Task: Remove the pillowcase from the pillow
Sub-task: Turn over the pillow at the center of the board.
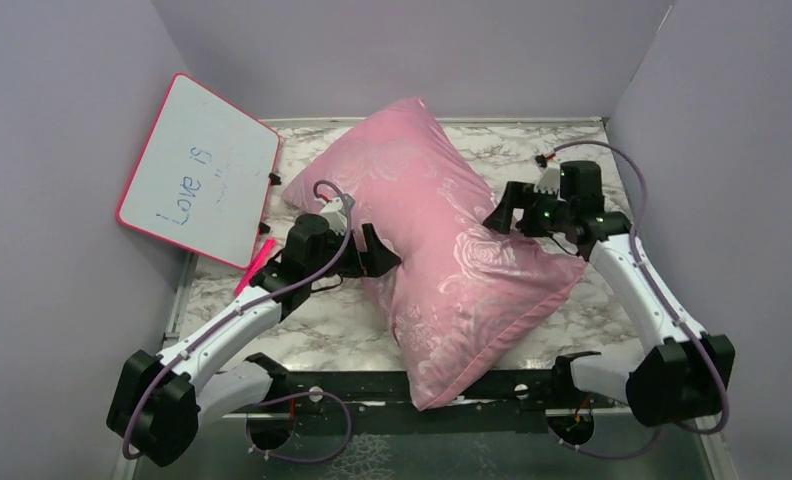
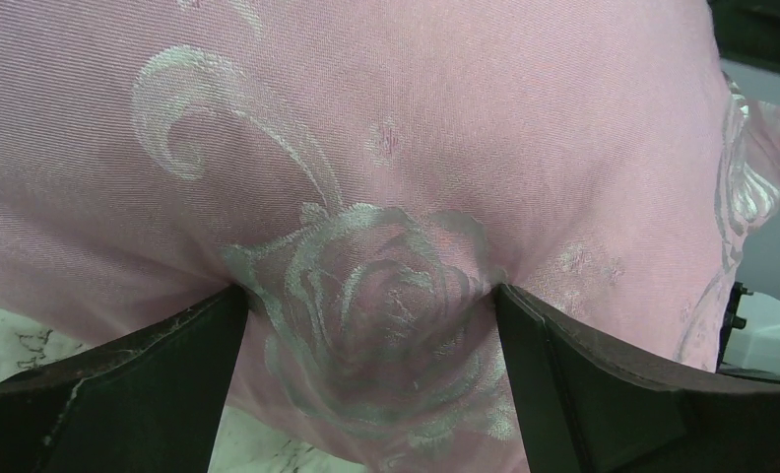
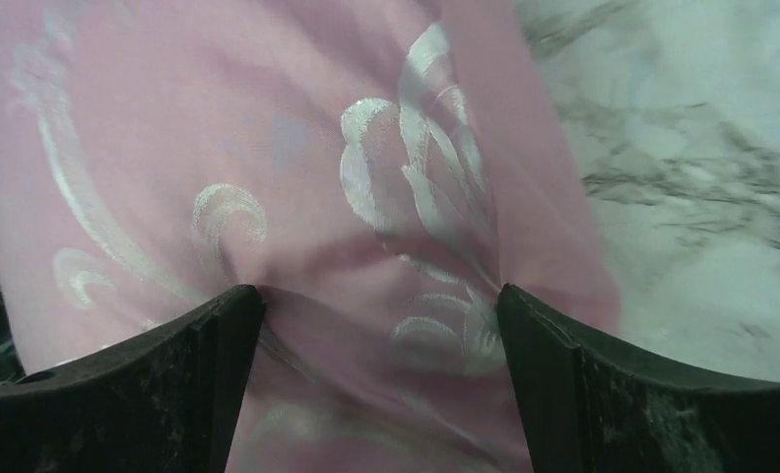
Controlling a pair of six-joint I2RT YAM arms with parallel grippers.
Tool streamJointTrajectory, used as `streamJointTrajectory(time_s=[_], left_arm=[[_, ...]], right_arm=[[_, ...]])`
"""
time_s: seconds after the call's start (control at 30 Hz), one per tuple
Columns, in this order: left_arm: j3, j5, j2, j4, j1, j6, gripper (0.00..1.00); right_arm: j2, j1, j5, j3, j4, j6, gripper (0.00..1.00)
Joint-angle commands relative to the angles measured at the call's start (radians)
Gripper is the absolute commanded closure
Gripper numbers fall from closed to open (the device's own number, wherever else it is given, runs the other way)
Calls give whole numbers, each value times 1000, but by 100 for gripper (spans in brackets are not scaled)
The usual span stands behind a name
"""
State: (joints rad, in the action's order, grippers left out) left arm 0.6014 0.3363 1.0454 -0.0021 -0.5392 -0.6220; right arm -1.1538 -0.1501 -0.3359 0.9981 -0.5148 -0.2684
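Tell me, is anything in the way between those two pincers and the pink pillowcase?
Nothing visible is. The left pincer and the right pincer both stand open with their fingertips pressing into the pillowcase, one on each long side. Only its rose-patterned fabric bulges between the fingers.

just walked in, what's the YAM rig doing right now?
Both arms are working on the pink pillowcase, which lies diagonally on the marble table and covers the pillow completely. The left gripper and right gripper are open, pressed into the fabric from opposite sides at its middle. Neither has pinched it yet; the case is still fully on.
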Motion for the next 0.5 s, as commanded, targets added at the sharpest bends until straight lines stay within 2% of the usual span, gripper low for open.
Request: streamJointTrajectory(time_s=[0.0, 0.07, 0.2, 0.23, 0.3, 0.37, 0.47], left_arm=[[-30, -29, -39, -61, -11, 13, 1], [-43, -13, -28, -41, -11, 17, 1], [-75, 48, 33, 69, -21, -10, 2], [-78, 56, 52, 98, -32, -18, 2], [-70, 54, 94, 146, -62, -30, 3], [-41, 46, 148, 182, -94, -36, 4], [35, 17, 235, 210, -136, -32, 5]], right_arm=[[-152, -8, -481, -70, 41, 57, 18], [-169, -17, -657, -139, 132, 22, 26], [-69, -21, -601, -183, 213, -57, 54], [-41, -21, -580, -168, 213, -70, 64], [1, -20, -546, -117, 194, -97, 89], [41, -21, -482, -41, 147, -112, 99], [118, -21, -381, 70, 110, -123, 99]])
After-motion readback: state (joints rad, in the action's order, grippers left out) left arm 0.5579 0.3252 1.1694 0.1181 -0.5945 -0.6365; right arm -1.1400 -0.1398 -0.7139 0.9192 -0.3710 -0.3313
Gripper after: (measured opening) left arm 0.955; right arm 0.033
